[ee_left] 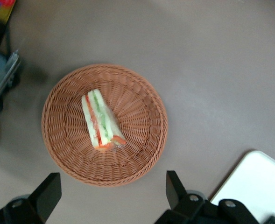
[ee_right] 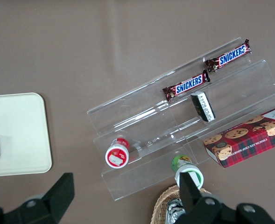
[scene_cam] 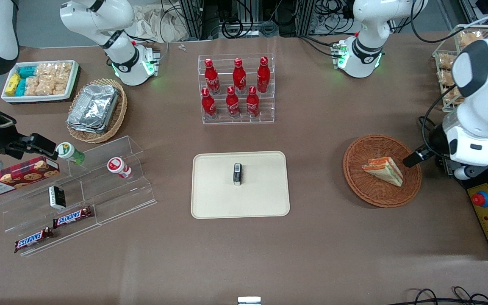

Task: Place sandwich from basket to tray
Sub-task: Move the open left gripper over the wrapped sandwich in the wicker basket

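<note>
the sandwich (scene_cam: 383,170) (ee_left: 101,120) lies in the basket (scene_cam: 358,186) (ee_left: 142,154) near the working arm's end of the desk. the gripper (ee_left: 113,196) hangs above the basket, fingers (ee_left: 47,192) spread wide and holding nothing. the tray (scene_cam: 214,199) sits mid-desk with a small dark packet (scene_cam: 237,174) on it.

Bright, even light; soft shadows.

The tray (ee_left: 258,182) (one corner showing) is cut off at the frame's edge.
</note>
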Controlling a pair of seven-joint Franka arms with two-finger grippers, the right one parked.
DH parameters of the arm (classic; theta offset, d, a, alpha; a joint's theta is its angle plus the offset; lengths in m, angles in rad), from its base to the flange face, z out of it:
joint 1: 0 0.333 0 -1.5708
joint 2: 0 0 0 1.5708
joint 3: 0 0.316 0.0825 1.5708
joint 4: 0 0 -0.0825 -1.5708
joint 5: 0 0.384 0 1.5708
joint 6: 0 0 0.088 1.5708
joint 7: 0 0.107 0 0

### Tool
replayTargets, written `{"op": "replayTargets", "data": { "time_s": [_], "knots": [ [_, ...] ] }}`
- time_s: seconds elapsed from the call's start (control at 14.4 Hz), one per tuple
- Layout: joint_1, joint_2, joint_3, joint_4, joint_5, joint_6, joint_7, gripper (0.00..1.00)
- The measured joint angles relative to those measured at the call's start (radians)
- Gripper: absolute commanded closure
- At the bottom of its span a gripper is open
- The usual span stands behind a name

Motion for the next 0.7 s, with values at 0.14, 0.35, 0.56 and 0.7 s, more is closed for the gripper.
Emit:
{"op": "replayTargets", "data": {
  "time_s": [0.14, 0.35, 0.56, 0.7],
  "knots": [
    [-0.002, -0.008, -0.008, -0.057, 0.010, 0.018, -0.169, 0.01],
    [-0.001, 0.003, -0.008, -0.142, 0.083, 0.069, -0.354, 0.02],
    [0.004, 0.044, -0.004, -0.242, 0.091, 0.177, -0.493, 0.02],
    [0.023, 0.086, 0.004, -0.263, 0.090, 0.218, -0.541, 0.02]
  ]
}}
